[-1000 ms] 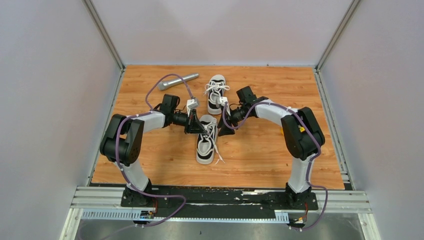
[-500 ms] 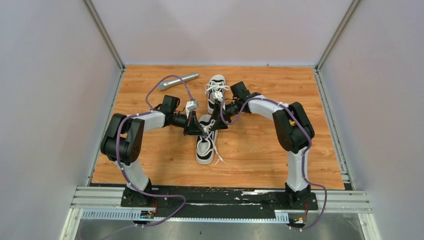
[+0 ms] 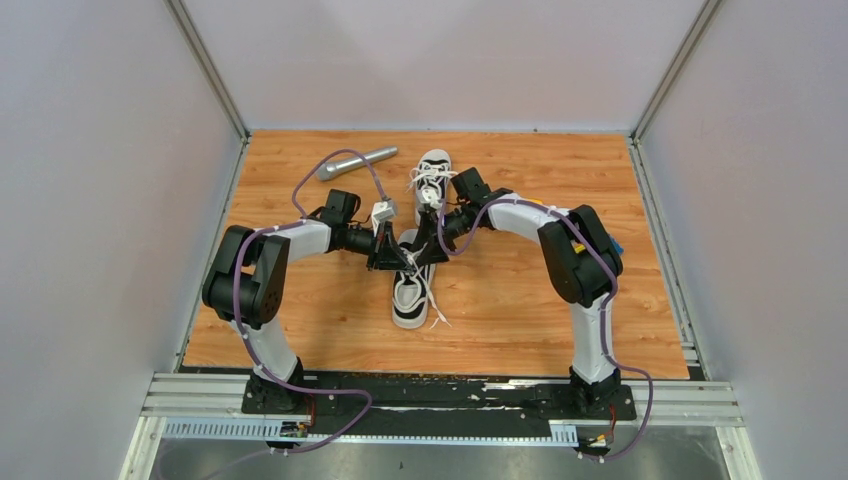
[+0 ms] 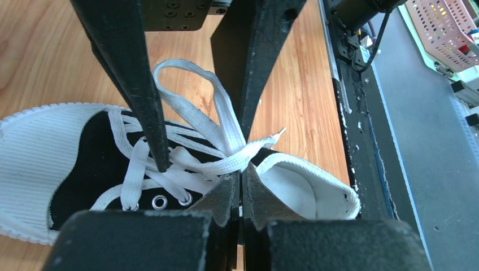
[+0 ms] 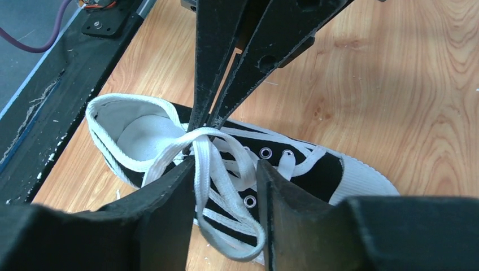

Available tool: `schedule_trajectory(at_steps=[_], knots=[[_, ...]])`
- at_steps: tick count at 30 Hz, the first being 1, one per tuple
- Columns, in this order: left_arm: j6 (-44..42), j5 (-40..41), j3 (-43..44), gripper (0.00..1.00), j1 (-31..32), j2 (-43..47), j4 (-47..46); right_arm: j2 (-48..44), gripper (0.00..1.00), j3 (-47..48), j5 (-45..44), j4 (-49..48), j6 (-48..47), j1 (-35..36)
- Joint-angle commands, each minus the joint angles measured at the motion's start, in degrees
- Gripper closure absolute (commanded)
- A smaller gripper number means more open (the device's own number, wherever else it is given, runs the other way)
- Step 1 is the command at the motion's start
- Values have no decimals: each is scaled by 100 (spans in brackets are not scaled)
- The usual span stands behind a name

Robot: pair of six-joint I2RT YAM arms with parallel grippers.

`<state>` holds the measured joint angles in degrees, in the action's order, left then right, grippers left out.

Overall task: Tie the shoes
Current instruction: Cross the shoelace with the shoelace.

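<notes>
Two black-and-white shoes lie on the wooden table, the near shoe (image 3: pixel 408 296) with its laces loose and the far shoe (image 3: pixel 433 168) behind it. My left gripper (image 4: pixel 241 176) is shut on the white lace where it crosses over the near shoe's (image 4: pixel 68 147) tongue. A lace loop (image 5: pixel 221 189) rises from that pinch. My right gripper (image 5: pixel 226 168) is open, one finger on each side of the loop, right against the left gripper's tips. Both grippers meet above the near shoe's laces, the left gripper (image 3: pixel 397 258) beside the right gripper (image 3: pixel 424 250).
A silver cylinder (image 3: pixel 356 162) lies at the back left of the table. A black rail (image 4: pixel 361 130) runs along the table's near edge, close to the shoe's heel. Loose lace ends (image 3: pixel 437 312) trail to the right of the near shoe.
My right arm has swung left, bringing its gripper from beside the shoe to over it and around the loop, its fingers drawing slightly closer together. The left gripper has held still.
</notes>
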<state>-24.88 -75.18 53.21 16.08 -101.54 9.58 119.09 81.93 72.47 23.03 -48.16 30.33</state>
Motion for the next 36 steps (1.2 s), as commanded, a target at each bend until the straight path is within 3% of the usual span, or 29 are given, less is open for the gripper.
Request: schedule_trajectory(at_steps=[1, 9, 18, 25, 36], knots=[[-192, -241, 146, 100, -12, -2, 179, 121, 61, 260, 345, -134, -16, 34], [-163, 126, 232, 100, -23, 76, 233, -91, 90, 108, 239, -138, 115, -36], [1175, 1349, 241, 100, -20, 183, -629, -369, 97, -211, 137, -138, 350, -118], [1331, 1539, 299, 100, 6, 229, -561, -390, 95, -306, 250, -138, 643, -158], [1451, 1584, 274, 100, 289, 204, -806, -47, 77, -10, 544, -143, 1594, -152]])
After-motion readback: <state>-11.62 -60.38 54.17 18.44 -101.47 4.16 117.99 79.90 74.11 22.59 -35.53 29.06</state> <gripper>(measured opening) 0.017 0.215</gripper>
